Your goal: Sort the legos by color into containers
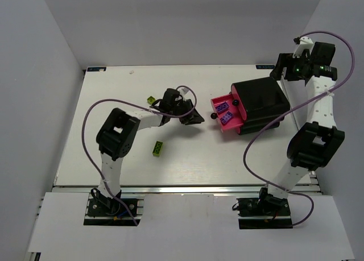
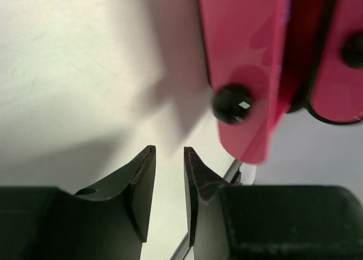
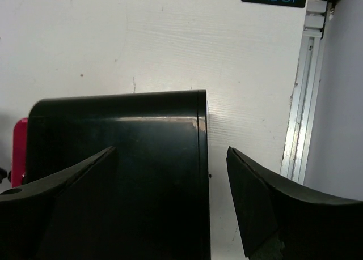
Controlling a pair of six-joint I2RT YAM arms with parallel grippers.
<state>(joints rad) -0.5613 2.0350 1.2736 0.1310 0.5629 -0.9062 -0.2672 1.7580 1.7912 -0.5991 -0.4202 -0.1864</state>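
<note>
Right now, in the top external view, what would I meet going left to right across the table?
Lime-green oblong plastic brick → left arm's black hand → open magenta-pink plastic drawer holding purple bricks → black box-shaped cabinet.

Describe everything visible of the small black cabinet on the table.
The black cabinet is a glossy, plastic-looking box with rounded edges, standing askew on the right half of the white table. One of its pink drawers is pulled out toward the left arm, showing a round black knob and purple bricks inside.
</note>
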